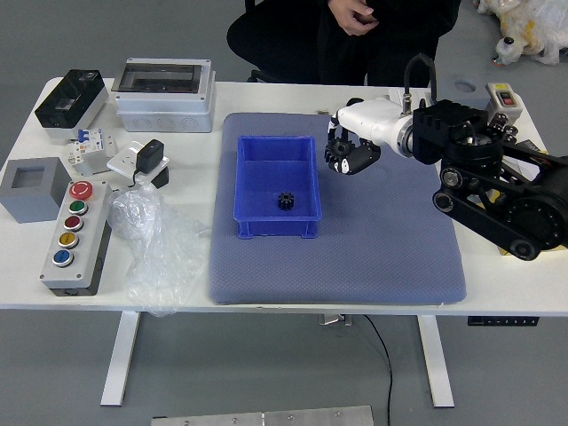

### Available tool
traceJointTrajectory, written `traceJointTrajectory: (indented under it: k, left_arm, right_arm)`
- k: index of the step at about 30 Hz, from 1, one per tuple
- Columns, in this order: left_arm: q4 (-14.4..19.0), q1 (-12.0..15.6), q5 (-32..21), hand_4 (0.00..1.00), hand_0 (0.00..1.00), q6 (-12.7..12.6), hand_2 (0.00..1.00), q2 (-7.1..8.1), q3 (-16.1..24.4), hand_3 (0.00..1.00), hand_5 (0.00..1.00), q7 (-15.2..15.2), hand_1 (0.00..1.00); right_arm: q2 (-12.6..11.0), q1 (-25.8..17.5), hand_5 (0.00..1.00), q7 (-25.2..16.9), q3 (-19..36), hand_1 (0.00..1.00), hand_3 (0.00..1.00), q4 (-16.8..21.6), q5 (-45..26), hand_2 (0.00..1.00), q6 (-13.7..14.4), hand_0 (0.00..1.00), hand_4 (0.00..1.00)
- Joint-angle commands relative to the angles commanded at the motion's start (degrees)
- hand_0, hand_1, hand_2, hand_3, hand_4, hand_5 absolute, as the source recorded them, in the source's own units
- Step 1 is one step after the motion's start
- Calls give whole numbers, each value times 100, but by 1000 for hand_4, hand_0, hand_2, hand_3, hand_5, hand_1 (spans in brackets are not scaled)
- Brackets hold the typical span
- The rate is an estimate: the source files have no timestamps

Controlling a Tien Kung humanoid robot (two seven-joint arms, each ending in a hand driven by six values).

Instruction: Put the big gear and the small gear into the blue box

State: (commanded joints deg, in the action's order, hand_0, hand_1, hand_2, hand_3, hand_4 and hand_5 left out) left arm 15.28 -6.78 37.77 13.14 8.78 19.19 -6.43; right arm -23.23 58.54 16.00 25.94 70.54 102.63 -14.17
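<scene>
Coming in from the right, my right hand is above the grey mat, just right of the blue box. Its fingers are curled around a dark gear, apparently the big one, partly covered by the fingers. The blue box stands open on the mat, and inside it, toward the right front, lies the small black gear. My left hand does not show.
A clear plastic bag and a button panel lie left of the mat. Grey enclosures stand at the back left. A round black part is behind the mat. A person's hands rest in the lap beyond the table.
</scene>
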Motion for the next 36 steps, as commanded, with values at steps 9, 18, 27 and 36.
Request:
traceJointTrajectory:
  k: [9,18,27,36]
  left_arm:
    - [-3,-114,-93,595,860,6,829,-42,-164,780,372,-8,831]
    - [-6,-214,-165,594,860,7,829,-99,-303,779,372,-17,831]
    - [-6,-251,-178,594,860,2,829,-112,-318,780,371,-21,832]
    - [-4,-268,-158,594,860,7,829,-113,-293,780,371,-18,832]
  right_arm:
    - [722,223,272,-188,-230,376,588,-726,-268,446,198,448,490]
    - [1291,456,269,-363,-422,377,588,-1632,-597,448,387,454,490]
    - [1348,458,350,-366,-500,436,622,-1958,-813,530,336,399,719]
    - [1304,499,393,-306,-438,479,662,-1932,-855,604,192,445,801]
